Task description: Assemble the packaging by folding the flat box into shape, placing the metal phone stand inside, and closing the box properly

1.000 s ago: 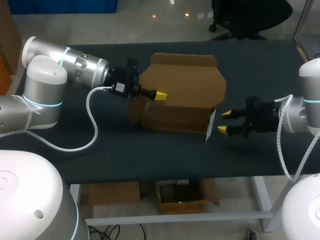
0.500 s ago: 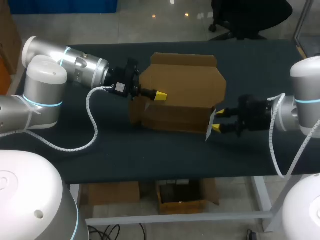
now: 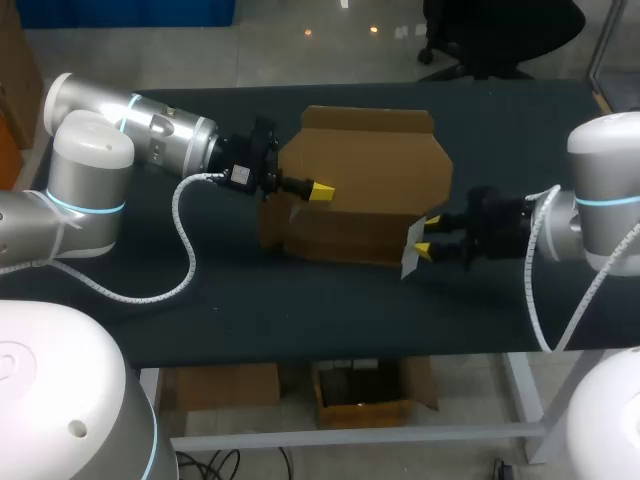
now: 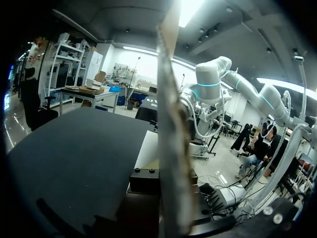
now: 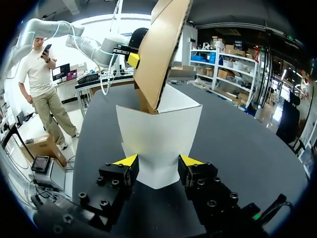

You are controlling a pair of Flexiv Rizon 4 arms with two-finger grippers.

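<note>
The brown cardboard box (image 3: 365, 190) stands half folded in the middle of the table, its top panel raised. My left gripper (image 3: 320, 190) is at the box's left front and is shut on that panel, whose edge (image 4: 171, 124) rises straight out of it in the left wrist view. At the box's right end a side flap (image 3: 412, 250), white on the face towards my right wrist, hangs outward. My right gripper (image 3: 427, 235) is open, and its yellow fingertips (image 5: 128, 159) are against the flap's white face. No phone stand is in view.
Bare dark table (image 3: 250, 300) lies in front of the box and to both sides of it. My left arm's white cable (image 3: 185, 240) loops over the table left of the box.
My right gripper has moved left to the box's right end, so the white flap is now being pushed by its fingers, which have narrowed a little. The left arm and the box have stayed put.
</note>
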